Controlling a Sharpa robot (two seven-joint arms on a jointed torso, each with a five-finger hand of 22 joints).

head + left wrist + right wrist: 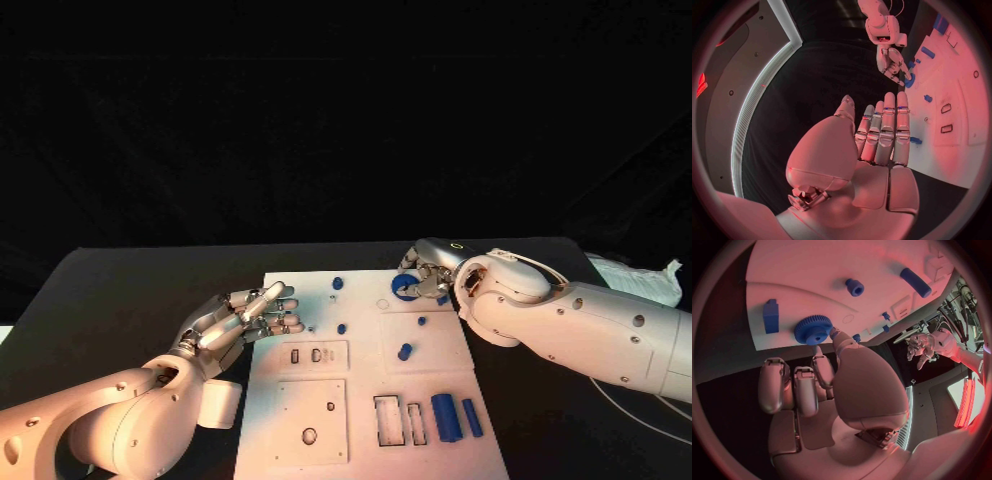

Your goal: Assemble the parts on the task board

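Note:
The white task board [368, 440] lies mid-table with blue parts on it. A blue gear [404, 287] sits near the board's far edge, and my right hand [427, 272] grips it. In the right wrist view the thumb tip rests against the rim of the gear [812, 329], with the other fingers [795, 385] curled close beside it. My left hand [248, 314] hovers at the board's left edge, fingers stretched out and together, holding nothing; the left wrist view shows that hand [879, 135] the same way. Small blue pegs [338, 283] and a short cylinder [405, 351] stand on the board.
Two blue blocks [446, 415] lie beside empty rectangular slots [389, 420] at the board's near right. A white bag [637, 278] sits at the table's far right and a cable [635, 412] runs under the right arm. Black table surrounds the board.

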